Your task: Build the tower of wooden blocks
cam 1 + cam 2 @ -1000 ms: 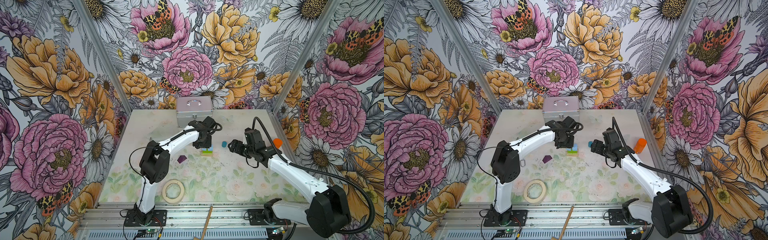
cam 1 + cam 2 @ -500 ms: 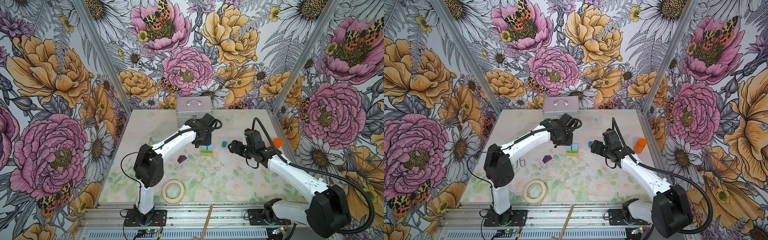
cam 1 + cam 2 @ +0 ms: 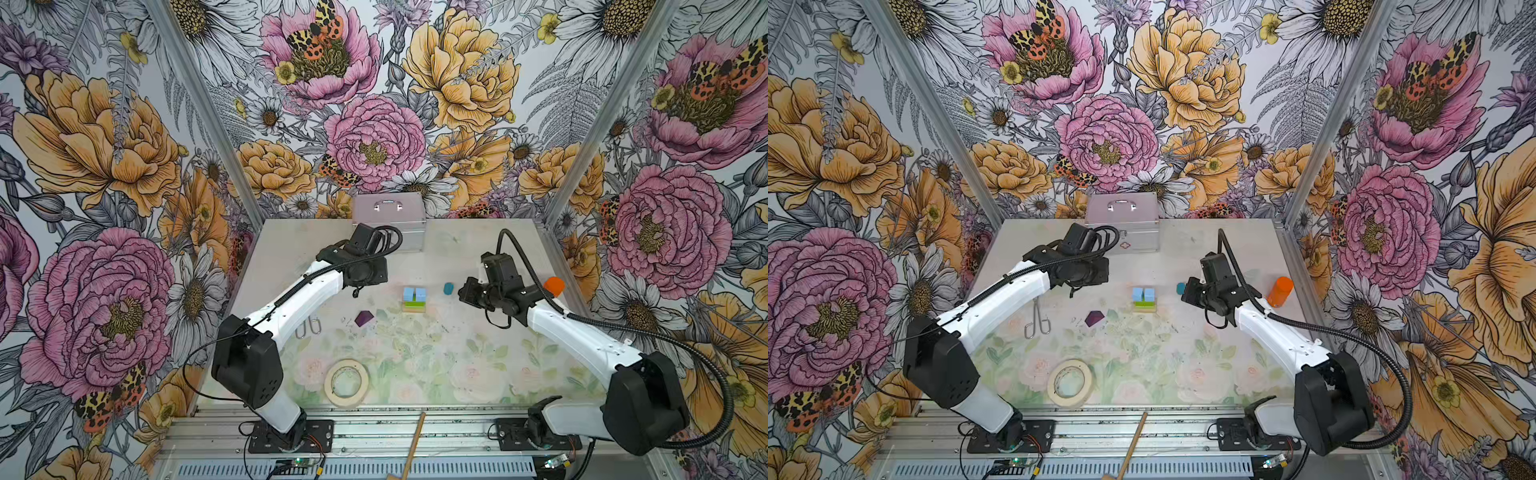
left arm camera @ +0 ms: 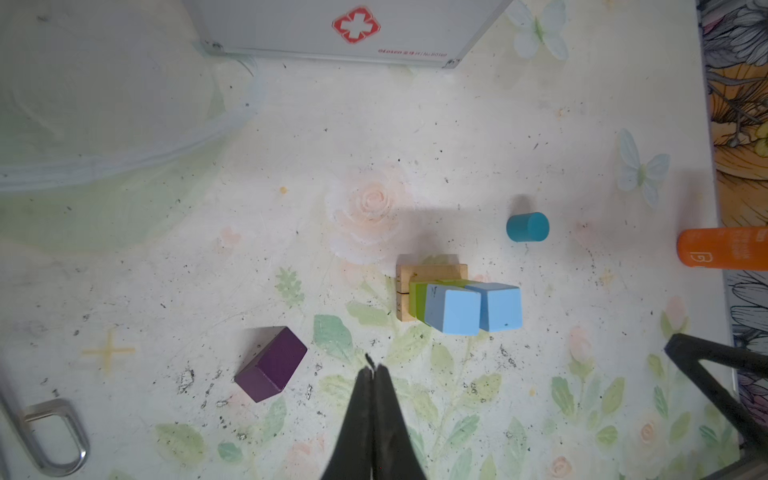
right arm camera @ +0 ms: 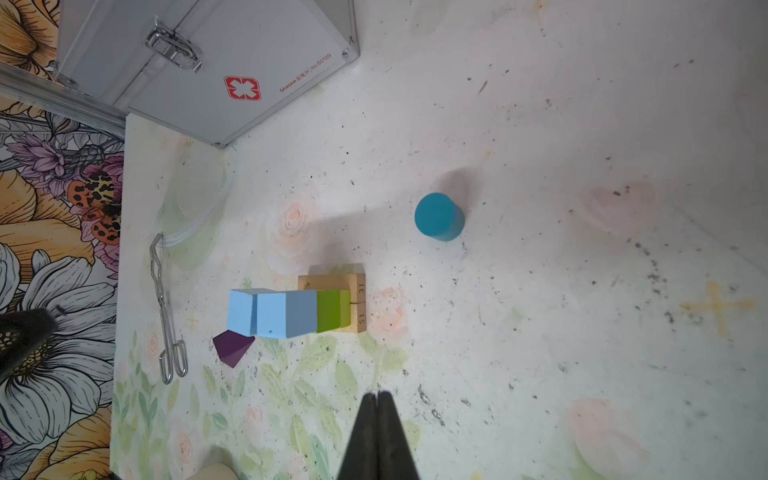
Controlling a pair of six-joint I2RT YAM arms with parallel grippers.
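Note:
The wood block tower stands mid-table: tan bars at the base, lime-green blocks on them, two light-blue cubes side by side on top. A teal cylinder stands upright to its right. The purple roof-shaped block lies to its front left. My left gripper is shut and empty, above the table near the purple block and apart from the tower. My right gripper is also shut and empty, right of the tower and clear of the cylinder.
A silver first-aid case sits at the back. An orange cylindrical container stands at the right edge. Metal tongs lie left of the purple block, and a beige tape roll lies near the front. A wooden stick crosses the front rail.
The left arm has drawn back to the left, off the tower, and its jaws have shut. The right gripper has shut where it was. The blue cubes stay on the tower.

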